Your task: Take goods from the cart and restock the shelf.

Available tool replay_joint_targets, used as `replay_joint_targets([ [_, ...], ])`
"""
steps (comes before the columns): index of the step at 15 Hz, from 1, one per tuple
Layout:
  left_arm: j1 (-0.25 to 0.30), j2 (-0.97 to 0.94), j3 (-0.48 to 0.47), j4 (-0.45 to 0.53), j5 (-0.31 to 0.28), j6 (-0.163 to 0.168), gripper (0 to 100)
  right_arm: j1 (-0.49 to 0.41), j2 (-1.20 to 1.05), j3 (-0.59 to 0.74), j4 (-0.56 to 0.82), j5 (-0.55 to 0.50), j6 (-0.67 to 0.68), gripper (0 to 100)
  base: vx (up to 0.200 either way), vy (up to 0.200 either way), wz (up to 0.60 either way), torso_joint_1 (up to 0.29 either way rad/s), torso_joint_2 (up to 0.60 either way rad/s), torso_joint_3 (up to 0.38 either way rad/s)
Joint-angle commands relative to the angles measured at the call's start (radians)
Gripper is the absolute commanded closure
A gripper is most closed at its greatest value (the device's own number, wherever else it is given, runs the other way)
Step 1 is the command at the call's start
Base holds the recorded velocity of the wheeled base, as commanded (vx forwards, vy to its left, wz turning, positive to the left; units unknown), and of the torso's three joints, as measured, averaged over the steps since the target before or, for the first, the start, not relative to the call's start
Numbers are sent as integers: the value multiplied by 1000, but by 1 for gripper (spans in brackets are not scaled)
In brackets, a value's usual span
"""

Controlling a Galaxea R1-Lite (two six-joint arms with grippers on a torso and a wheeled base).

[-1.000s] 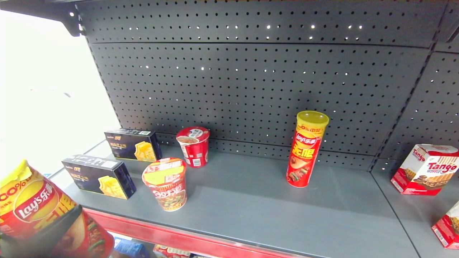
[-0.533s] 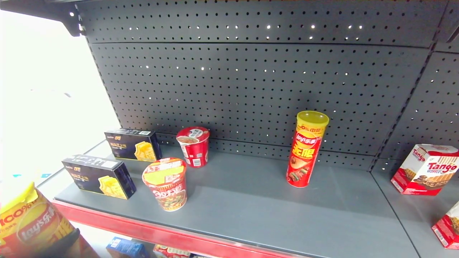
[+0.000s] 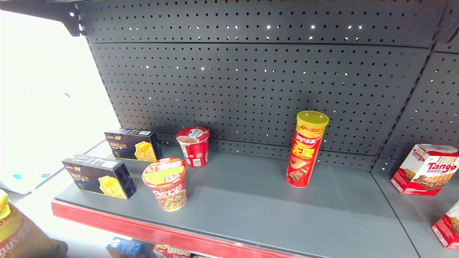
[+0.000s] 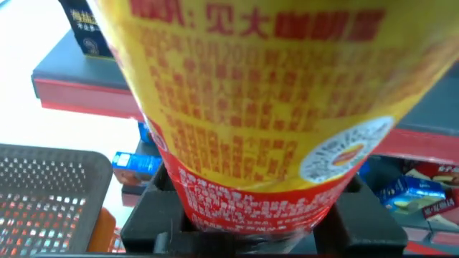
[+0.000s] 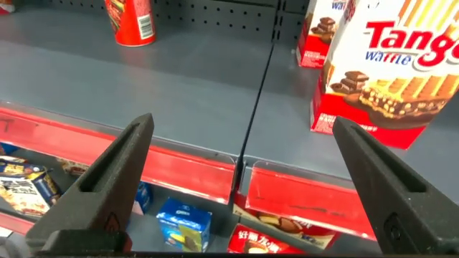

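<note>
Off the left front corner of the shelf (image 3: 251, 204), the left gripper (image 4: 254, 215) clamps a chip can (image 4: 265, 107).
Its wrist view catches the mesh cart basket (image 4: 43, 193) nearby; the head view places a second can (image 3: 306, 150) upright mid-shelf. The right gripper (image 5: 244, 129) gapes near a wafer box (image 5: 380, 64).

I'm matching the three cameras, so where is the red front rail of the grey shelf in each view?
Head view: the red front rail runs along the grey shelf board's near edge.
Left wrist view: the rail shows behind the held red-and-yellow chip can.
Right wrist view: the rail crosses between the right gripper's open fingers.
Shared landmark: the grey shelf board above it.
</note>
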Motion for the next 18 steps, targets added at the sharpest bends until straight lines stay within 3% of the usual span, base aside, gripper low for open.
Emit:
replay_joint_targets([
  [1,-1,-50,-8,22,0,-1,100,0,1,0,2,1,2,0,0,0,0,0,0,0],
  [12,10,-76,-33,28,20,-1,100,-3,1,2,-8,-31,-21,0,0,0,0,0,0,0],
  [18,5,-59,-2,28,14,1,100,-3,1,4,-7,-15,10,0,0,0,0,0,0,0],
])
